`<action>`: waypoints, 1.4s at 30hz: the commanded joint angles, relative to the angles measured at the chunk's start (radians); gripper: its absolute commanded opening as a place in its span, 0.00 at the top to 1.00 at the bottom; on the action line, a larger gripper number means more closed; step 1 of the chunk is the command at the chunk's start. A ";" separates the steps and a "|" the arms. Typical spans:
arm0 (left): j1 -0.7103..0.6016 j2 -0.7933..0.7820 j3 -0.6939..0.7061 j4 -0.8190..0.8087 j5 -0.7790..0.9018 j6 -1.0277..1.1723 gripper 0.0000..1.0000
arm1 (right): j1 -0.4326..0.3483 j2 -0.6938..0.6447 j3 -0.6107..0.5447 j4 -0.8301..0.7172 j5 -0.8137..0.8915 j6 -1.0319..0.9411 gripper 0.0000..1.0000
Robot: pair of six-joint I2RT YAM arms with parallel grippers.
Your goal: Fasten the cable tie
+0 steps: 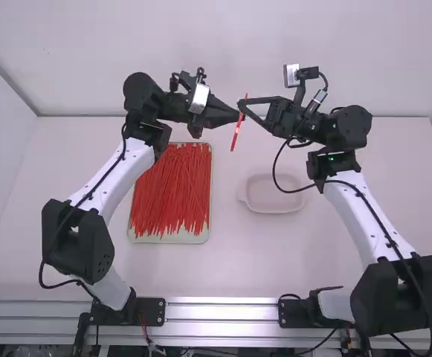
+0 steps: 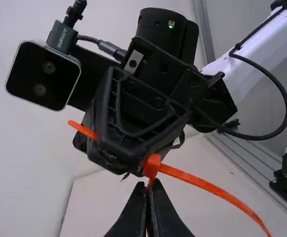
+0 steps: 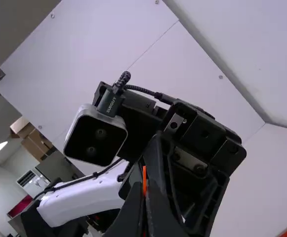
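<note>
A red cable tie (image 1: 236, 132) hangs in the air between the two grippers, high above the table, its tail pointing down. My left gripper (image 1: 239, 114) comes in from the left and is shut on the tie; in the left wrist view its fingertips (image 2: 146, 191) pinch the tie just below its head (image 2: 152, 163), and the strap (image 2: 217, 192) trails away. My right gripper (image 1: 247, 110) faces it from the right, shut on the tie (image 3: 143, 178), a thin red strip between its fingers.
A tray (image 1: 133, 232) with many loose red cable ties (image 1: 175, 190) lies on the table under the left arm. A small white dish (image 1: 275, 193) sits to its right, below the right arm. The table around them is bare.
</note>
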 commanded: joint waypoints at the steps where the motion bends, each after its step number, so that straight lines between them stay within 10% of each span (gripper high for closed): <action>1: 0.003 -0.012 0.007 0.004 -0.003 -0.006 0.98 | 0.000 -0.002 0.007 0.006 -0.005 0.000 1.00; 19: -0.003 -0.012 -0.059 -0.380 0.003 0.223 0.98 | -0.034 -0.002 0.007 0.007 -0.004 0.003 1.00; 42: -0.003 -0.012 -0.449 -0.385 0.115 0.133 0.98 | -0.090 -0.002 0.007 0.007 0.030 0.003 1.00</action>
